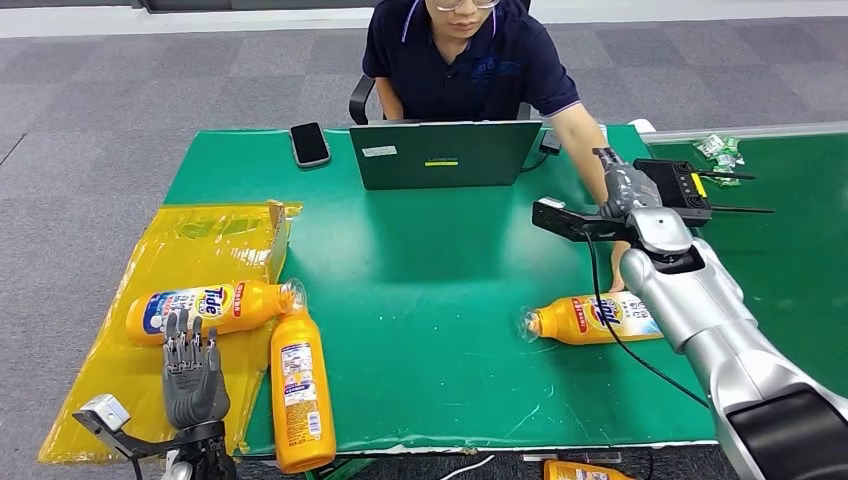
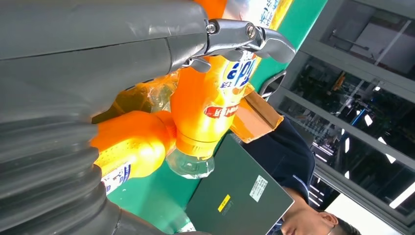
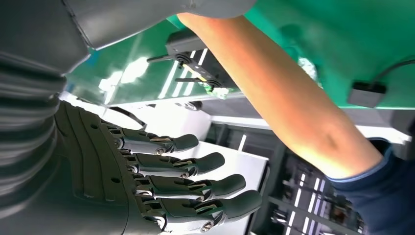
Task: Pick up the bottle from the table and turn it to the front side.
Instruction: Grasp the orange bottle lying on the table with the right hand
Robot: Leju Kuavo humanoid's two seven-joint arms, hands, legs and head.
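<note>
While lying flat on the green table, bottle points its cap left, long axis across; right hand above, fingers spread, empty; left hand likewise open.

Office-lab — laptop (grey carpet)

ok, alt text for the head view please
Three orange bottles lie on a green table: one beside the right arm, two by the open left hand. A seated person faces a laptop; a phone lies nearby.
</note>
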